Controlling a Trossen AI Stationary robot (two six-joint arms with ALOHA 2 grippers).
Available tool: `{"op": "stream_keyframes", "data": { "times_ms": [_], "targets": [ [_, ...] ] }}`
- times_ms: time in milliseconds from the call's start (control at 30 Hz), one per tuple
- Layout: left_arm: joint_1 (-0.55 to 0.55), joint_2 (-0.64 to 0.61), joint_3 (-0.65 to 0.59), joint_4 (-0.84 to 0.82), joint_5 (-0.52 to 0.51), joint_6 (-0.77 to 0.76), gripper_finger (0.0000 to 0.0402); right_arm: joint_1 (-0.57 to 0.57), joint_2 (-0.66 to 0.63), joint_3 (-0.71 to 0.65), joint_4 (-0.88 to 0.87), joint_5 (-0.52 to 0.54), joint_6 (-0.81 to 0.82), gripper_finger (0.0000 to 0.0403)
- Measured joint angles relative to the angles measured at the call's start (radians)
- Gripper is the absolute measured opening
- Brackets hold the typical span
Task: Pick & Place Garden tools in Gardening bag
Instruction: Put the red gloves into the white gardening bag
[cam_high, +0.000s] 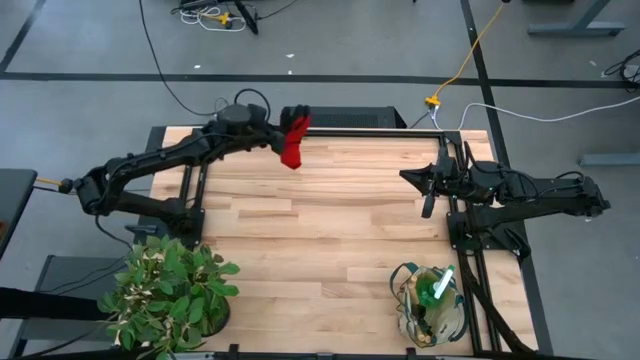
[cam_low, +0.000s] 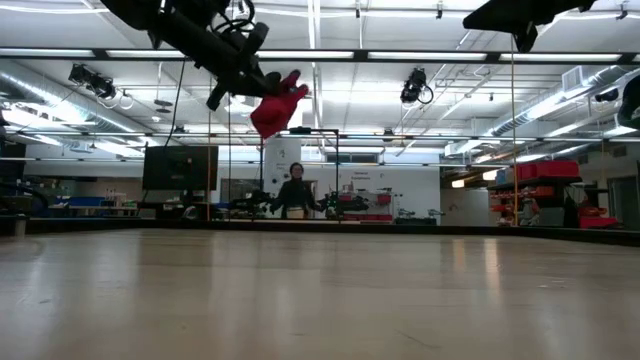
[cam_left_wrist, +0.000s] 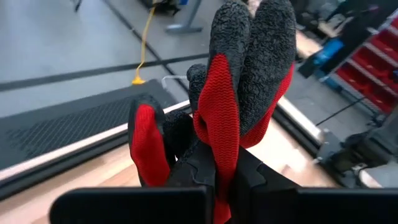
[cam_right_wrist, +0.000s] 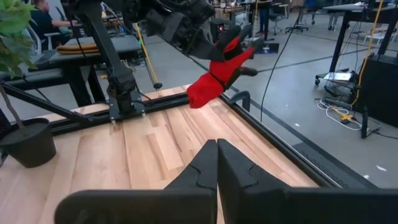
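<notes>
At table's near-left corner: leafy potted plant (cam_high: 168, 293); along far edge, left gripper (cam_high: 283, 135) raised above table (cam_high: 320, 215), fingers clamped on red glove (cam_high: 294, 141), glove hanging clear of surface; right side, right gripper (cam_high: 408, 176) raised, fingers pressed together, holding nothing; near-right corner: gardening bag (cam_high: 430, 305) upright, green-and-white item (cam_high: 440, 287) inside.

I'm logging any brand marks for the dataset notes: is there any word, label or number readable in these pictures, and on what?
None can be read.
The red glove in the left gripper shows no print.
The gardening bag shows no legible label.
Signs in the room behind the table are too blurred to read.
</notes>
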Motion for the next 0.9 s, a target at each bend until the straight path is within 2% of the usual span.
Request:
{"op": "stream_keyframes", "data": {
  "times_ms": [433,900],
  "targets": [
    [-0.109,0.0,0.003,0.142,0.003,0.059,0.0016,0.0,0.0,0.0,0.035,0.001,-0.008,0.0011],
    [-0.239,0.003,0.175,0.099,-0.028,0.222,0.0016,0.0,0.0,0.0,0.075,0.001,-0.008,0.0063]
  ]
}}
